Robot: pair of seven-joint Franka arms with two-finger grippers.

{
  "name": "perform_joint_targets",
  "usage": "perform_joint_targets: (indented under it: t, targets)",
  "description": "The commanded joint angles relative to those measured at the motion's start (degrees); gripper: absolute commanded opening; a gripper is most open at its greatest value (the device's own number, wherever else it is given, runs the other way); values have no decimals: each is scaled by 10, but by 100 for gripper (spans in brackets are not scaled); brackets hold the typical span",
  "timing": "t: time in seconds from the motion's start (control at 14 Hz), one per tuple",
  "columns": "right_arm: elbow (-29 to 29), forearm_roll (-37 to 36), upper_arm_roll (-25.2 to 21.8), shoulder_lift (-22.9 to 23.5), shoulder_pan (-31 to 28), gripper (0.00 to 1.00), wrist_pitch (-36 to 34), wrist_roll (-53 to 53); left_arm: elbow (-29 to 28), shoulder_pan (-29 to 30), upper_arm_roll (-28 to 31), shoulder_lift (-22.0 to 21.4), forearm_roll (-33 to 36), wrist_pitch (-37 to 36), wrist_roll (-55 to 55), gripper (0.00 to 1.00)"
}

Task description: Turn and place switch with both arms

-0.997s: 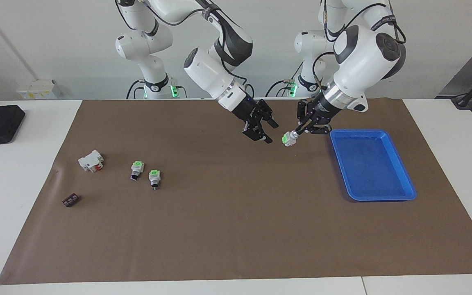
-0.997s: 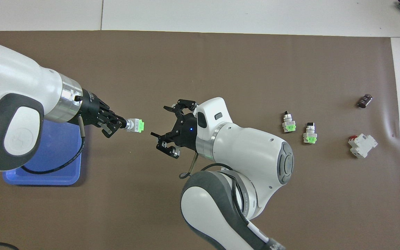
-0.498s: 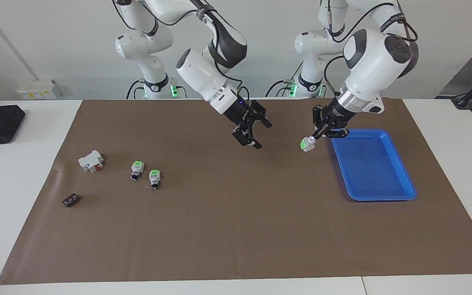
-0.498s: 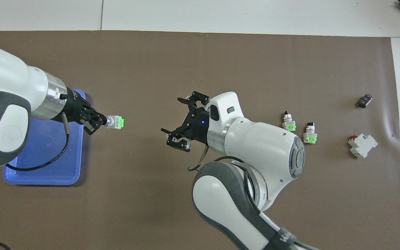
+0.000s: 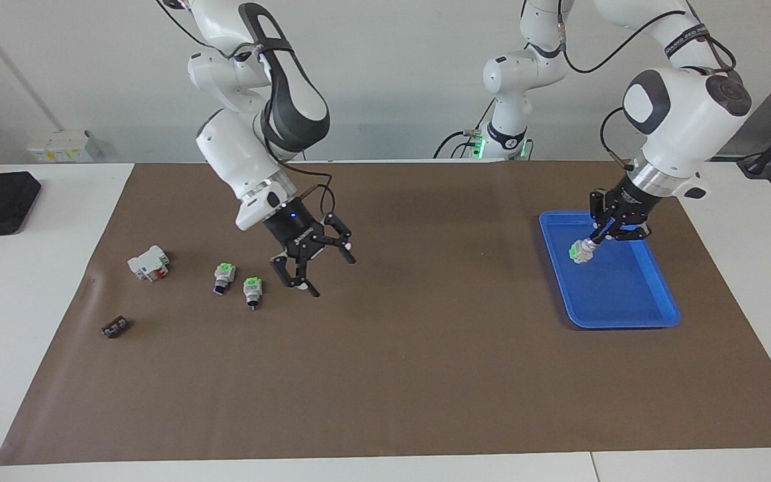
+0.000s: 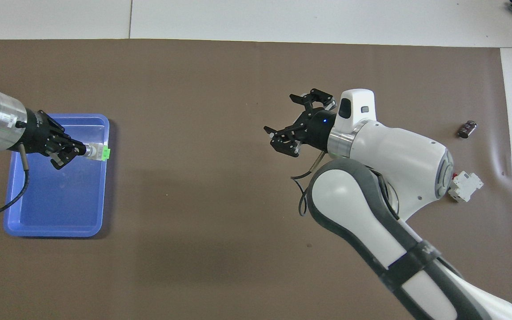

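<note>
Overhead, the left gripper (image 5: 593, 239) pinches a green-faced switch (image 5: 581, 252) by its knob end and holds it in the air above the blue tray (image 5: 653, 314), over the tray's edge that faces the middle of the brown mat (image 5: 425, 375). In the overhead view the switch (image 6: 101, 152) sticks out sideways from the left gripper (image 6: 82, 151), its green face just at the tray's rim (image 6: 56, 231). The tray sits toward the left arm's end of the tabletop. Meanwhile the right gripper (image 5: 315, 264) hangs with its fingers spread wide and nothing between them, over the mat just beside two more switches (image 5: 224, 277) (image 5: 252, 291) that lie near each other toward the right arm's end. A white block with a red part (image 5: 149, 262) and a small dark piece (image 5: 116, 327) lie closer to that end's edge of the mat.
</note>
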Motion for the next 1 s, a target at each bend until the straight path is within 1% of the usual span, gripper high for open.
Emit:
perform_joint_targets:
  t: [0.0,0.14,0.28,0.43,0.57,0.64,0.71,0.93]
  targets:
    - [-10,-16,7,-6,-46,100,-4,10,-65,49,-5,-28,11,63,119,0]
    - [-9,-44,3,-5,-81,100,-2,22,-101,79,-6,-25,44,123,181,0]
    - [-8,-100,1,-4,-121,100,-4,62,-124,98,-6,-20,59,164,243,0]
    - [-7,-188,1,-1,-143,100,-8,112,-133,113,-6,-20,80,176,308,0]
    - [2,-296,-3,-1,-159,100,-27,166,-137,121,-6,-20,106,176,365,0]
    - [10,-361,-3,-1,-170,100,-46,197,-138,121,-6,-20,121,177,399,0]
    - [20,-413,-4,-1,-179,100,-65,226,-141,122,-5,-21,124,177,435,0]
    - [45,-538,-6,-2,-182,100,-118,318,-147,132,-6,-22,130,181,539,0]
